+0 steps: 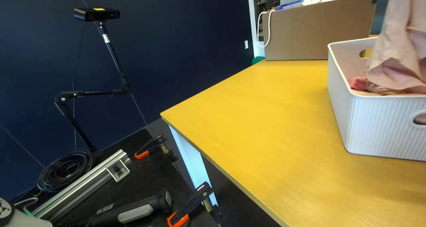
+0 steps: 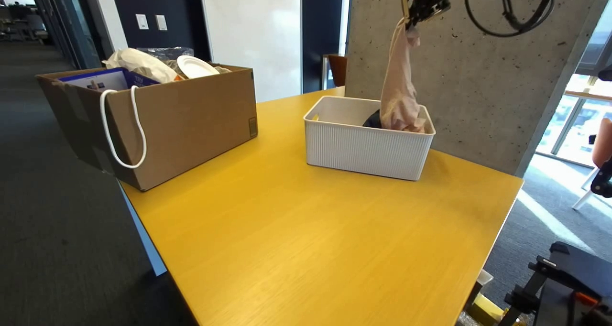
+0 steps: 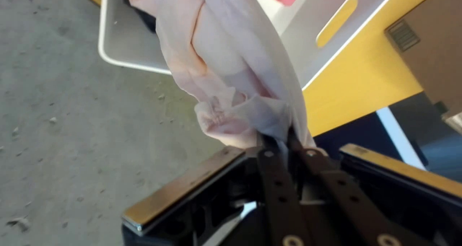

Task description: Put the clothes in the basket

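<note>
Where the broad yellow wood-grained worktop spreads: across both exterior views, running out of frame at the bottom.
Brown cardboard box: standing at a worktop edge, mixed contents heaped above its rim.
White ribbed plastic basket: upright on the worktop, apart from the box.
Pale pink crumpled cloth: hanging, upper length above the basket, lower end inside it.
Black gripper: jaws nearly together, pinching that cloth's bunched top, higher than the basket.
Dark cloth: in the basket, just beside the pink one.
Coral-red cloth: in the basket, partly hidden.
</note>
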Available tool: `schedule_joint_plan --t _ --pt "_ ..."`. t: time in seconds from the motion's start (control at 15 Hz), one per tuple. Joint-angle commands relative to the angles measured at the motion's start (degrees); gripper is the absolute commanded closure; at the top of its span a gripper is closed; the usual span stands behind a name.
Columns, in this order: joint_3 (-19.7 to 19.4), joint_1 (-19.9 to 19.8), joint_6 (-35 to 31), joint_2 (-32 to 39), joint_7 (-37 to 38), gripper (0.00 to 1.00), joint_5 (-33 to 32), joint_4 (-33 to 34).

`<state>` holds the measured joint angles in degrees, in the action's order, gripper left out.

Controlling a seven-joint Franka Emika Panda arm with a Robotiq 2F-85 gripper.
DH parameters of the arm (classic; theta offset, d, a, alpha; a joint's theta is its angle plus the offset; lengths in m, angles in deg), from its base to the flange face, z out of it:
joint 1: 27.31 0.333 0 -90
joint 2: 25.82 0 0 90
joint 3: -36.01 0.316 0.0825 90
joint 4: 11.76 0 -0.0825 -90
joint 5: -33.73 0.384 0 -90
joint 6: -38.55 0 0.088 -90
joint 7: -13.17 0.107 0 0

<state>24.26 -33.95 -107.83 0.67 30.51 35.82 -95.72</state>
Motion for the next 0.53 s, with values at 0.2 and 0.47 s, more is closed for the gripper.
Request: schedule_joint_plan --t 0.2,0.47 --pt "5.8 5.3 -1.0 -9.6 -2.7 0.98 0.4 -16.3" --pt "6.9 4.5 0.2 -9.6 -3.1 0.53 3.0 -18.5"
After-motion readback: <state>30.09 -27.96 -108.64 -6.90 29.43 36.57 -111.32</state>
